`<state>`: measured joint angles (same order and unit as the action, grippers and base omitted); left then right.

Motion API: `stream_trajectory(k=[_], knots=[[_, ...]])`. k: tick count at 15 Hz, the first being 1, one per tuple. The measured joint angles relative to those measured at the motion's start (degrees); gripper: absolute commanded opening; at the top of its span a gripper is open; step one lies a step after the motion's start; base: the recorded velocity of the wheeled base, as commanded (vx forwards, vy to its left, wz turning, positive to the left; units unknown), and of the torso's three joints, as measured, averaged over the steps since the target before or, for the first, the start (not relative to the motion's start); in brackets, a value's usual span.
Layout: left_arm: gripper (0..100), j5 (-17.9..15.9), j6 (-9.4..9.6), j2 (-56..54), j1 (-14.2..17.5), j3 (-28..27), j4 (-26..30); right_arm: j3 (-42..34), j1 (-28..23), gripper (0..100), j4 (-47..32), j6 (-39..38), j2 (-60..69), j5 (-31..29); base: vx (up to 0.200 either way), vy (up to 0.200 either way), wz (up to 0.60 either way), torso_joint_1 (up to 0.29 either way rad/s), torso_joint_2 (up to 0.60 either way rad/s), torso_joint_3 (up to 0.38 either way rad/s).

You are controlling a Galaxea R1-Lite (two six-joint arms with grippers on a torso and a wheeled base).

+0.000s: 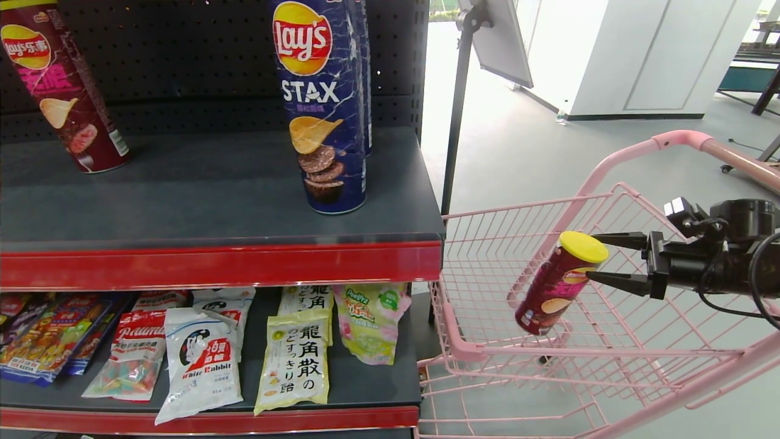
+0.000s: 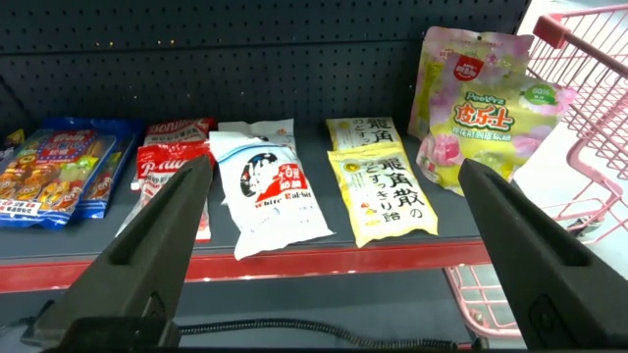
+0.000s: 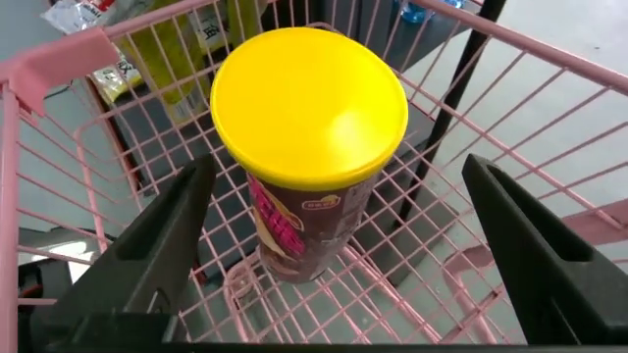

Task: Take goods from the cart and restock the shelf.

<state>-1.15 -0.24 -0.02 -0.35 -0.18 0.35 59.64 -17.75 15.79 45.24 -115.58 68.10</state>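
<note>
A cylindrical maroon can (image 1: 551,292) with a smooth yellow lid (image 3: 309,108) stands tilted inside the pink wire cart (image 1: 487,244). The right gripper (image 1: 592,256) is spread wide, and its black tapered fingers (image 3: 157,235) flank the lid without touching it. The upper shelf (image 1: 183,201), matte grey with a glossy red lip, has bare board between a blue can (image 1: 326,122) and a red can (image 1: 61,91). The left gripper (image 2: 336,165) hangs open before flat bags (image 2: 270,186) on the lower shelf.

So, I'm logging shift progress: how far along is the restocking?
Partly done: a maroon can and blue cans stand on the top shelf. In hand: nothing yet; the open right pincer is at the top of the yellow-lidded can leaning in the cart. Remaining: grasp, lift and shelve it.
</note>
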Motion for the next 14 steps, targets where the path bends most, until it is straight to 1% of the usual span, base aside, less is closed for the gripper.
stream_trajectory(k=[8, 10, 14], knots=[[100, 0.0, -0.02, 0.0, -0.05, 0.0, -0.02, 1.35, 4.35, 100, -0.17, -0.2, -5.12, -0.09, 0.0, 0.0, 0.0, 0.0, 0.0, 0.0], [100, 0.0, -0.02, 0.0, -0.05, 0.0, -0.02, 1.24, 6.23, 100, -2.57, -0.2, -6.0, -0.3, 0.0, 0.0, 0.0, 0.0, 0.0, 0.0], [100, 0.0, 0.0, 0.0, 0.0, 0.0, -0.02, 3.12, 10.09, 100, -2.88, -0.57, -7.96, -0.35, 0.0, 0.0, 0.0, 0.0, 0.0, 0.0]])
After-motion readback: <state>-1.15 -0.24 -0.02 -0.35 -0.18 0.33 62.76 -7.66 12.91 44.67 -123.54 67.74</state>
